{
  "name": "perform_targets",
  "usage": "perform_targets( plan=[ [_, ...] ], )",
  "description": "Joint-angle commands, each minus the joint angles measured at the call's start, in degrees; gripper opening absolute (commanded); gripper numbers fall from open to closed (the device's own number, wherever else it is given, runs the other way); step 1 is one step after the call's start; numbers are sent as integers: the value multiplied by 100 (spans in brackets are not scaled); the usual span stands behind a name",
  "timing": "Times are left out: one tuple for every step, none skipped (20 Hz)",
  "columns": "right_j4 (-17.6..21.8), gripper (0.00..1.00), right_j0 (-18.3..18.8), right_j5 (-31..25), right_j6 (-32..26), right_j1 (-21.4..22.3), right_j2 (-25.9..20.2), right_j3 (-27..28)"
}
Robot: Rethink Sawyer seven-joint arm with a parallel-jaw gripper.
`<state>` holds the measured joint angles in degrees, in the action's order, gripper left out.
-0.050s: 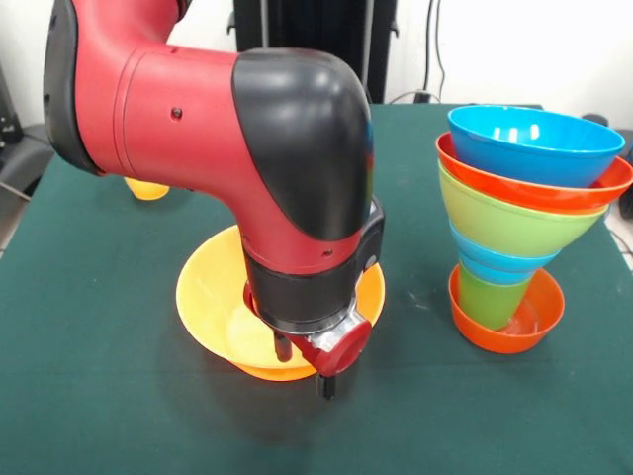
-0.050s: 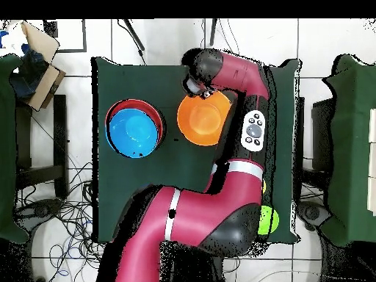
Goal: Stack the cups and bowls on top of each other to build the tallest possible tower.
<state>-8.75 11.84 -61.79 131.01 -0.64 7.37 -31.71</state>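
Note:
The tower (image 1: pixel 514 213) stands at the right: a red-orange bowl (image 1: pixel 529 322) lowest, then a green cup (image 1: pixel 490 297) and blue, green, orange and blue bowls widening upward; from above it is the blue bowl (image 2: pixel 134 128). A wide yellow-orange bowl (image 1: pixel 213 292) rests on the cloth at centre, also the orange bowl (image 2: pixel 205 119) from above. My gripper (image 1: pixel 305 366) is low at this bowl's near rim, open, with one finger (image 1: pixel 284 348) inside the rim and the other outside it. In the overhead view the gripper (image 2: pixel 197 84) shows at the bowl's upper edge.
A small yellow-orange cup (image 1: pixel 146 188) sits far left, mostly behind the arm. A small green cup or bowl (image 2: pixel 268 219) lies near the table's lower right edge. The dark green table (image 1: pixel 99 396) ends at all sides; chairs and cables surround it.

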Motion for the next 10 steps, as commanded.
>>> perform_targets(
  plan=[
    [-51,100,-120,320,690,-39,-380,-804],
    [-67,100,-111,325,667,-28,-399,-851],
    [-94,100,-97,328,639,-14,-430,-892],
    [-104,100,-82,333,598,15,-446,-952],
    [-110,100,-79,331,599,37,-443,-989],
    [-118,100,-72,310,626,73,-419,-1035],
    [-122,100,-74,306,636,101,-400,-1070],
    [-125,100,-62,311,612,110,-399,-1091],
    [-128,100,-59,327,597,114,-399,-1103],
    [-147,100,-48,395,546,136,-438,-1172]
  ],
)
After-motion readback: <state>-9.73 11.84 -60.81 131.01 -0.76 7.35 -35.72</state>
